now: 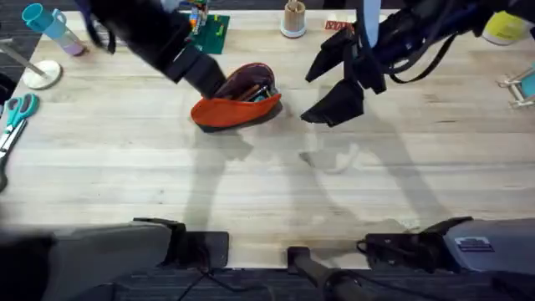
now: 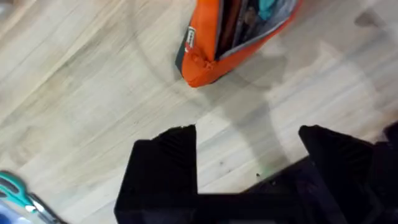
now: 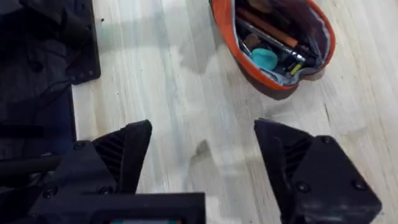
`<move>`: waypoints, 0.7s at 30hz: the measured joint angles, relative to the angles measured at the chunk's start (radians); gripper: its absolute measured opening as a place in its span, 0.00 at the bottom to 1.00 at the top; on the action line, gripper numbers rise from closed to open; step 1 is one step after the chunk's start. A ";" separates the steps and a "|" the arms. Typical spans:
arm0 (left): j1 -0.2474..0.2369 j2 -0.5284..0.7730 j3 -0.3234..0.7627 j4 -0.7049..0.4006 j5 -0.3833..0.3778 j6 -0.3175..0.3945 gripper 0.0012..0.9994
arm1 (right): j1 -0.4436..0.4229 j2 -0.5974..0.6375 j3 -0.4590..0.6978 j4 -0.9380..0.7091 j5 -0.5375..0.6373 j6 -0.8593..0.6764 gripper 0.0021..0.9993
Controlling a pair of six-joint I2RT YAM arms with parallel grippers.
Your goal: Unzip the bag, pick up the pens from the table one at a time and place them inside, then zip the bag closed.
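Status: zipper undone, loading apparently complete, closing outstanding. The bag (image 1: 236,102) lies on the table (image 1: 267,184) toward the far side, slightly left of centre, its mouth gaping wide; the grey lining is exposed in the right wrist view (image 3: 273,43). Inside it the right wrist view shows an orange pen (image 3: 266,28) and a dark pen (image 3: 264,38) lying side by side, together with a teal item (image 3: 265,58) whose identity cannot be determined. No loose pen is visible on the bare tabletop in the overhead view; judged from this, the unzip step and both placements are done, and only the zip-closed step remains.

Left gripper (image 1: 209,79): positioned at the bag's far-left end, hovering well above it; its wrist view shows the fingers (image 2: 166,168) spread wide, holding nothing, with the bag's end (image 2: 205,62) lying just beyond them.

Right gripper (image 1: 334,84): hovering above the table to the right of the bag, apart from it; jaws wide open and empty, fingers (image 3: 118,155) parted over bare wood.

Teal-handled scissors (image 1: 17,113) lie at the table's left edge, well apart from the bag; not part of the load.

The zipper pull is not discernible in these views; its location must be established before closing.
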 joint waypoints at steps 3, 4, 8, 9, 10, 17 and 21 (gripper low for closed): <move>0.050 -0.090 -0.111 0.084 0.025 0.002 0.99 | 0.000 0.000 0.000 0.000 0.000 0.000 1.00; 0.070 -0.127 -0.149 0.112 0.037 0.008 0.99 | 0.000 0.000 0.000 0.000 0.000 0.000 1.00; 0.164 -0.276 -0.280 0.193 0.100 0.051 0.99 | 0.000 0.000 0.000 0.000 0.000 0.000 1.00; 0.188 -0.308 -0.305 0.205 0.115 0.061 0.99 | 0.000 0.000 0.000 0.000 0.000 0.000 1.00; 0.219 -0.343 -0.333 0.219 0.134 0.075 0.99 | 0.000 0.000 0.000 0.000 0.000 0.000 1.00; 0.403 -0.462 -0.441 0.241 0.240 0.170 0.99 | 0.000 0.000 0.000 0.000 0.000 0.000 1.00; 0.446 -0.465 -0.444 0.248 0.269 0.195 0.99 | 0.000 0.000 0.000 0.000 0.000 0.000 1.00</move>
